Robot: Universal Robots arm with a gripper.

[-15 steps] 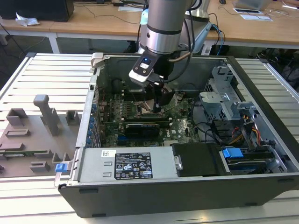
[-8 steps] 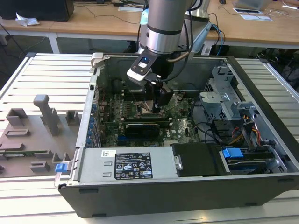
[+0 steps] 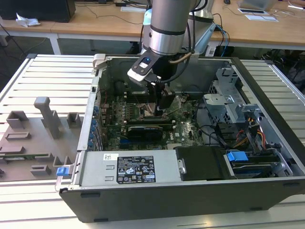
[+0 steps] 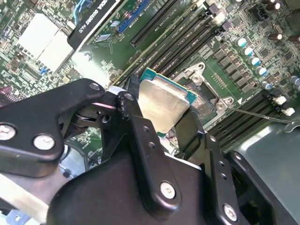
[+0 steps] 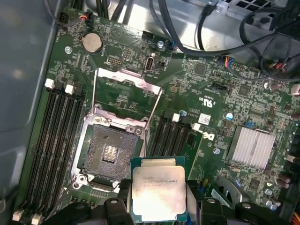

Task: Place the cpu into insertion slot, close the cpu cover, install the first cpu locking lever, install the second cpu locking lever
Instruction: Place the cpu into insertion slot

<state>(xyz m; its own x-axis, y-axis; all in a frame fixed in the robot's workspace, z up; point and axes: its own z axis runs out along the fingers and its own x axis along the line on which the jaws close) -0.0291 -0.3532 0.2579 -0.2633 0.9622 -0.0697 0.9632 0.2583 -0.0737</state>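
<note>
Black pincer [image 5: 158, 205] around one cpu [image 5: 158, 189]

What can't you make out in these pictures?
- cpu underside: faces away in both wrist views.
- Socket: second wrist view, mostly behind the cpu and gripper.
- Height of cpu above socket: exterior view, the gripper blocks it.

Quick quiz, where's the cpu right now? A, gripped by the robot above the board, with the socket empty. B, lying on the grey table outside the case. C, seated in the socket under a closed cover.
A: the gripper holds the cpu by its edges over the board, while the socket sits bare and the cpu cover is swung open.
</note>
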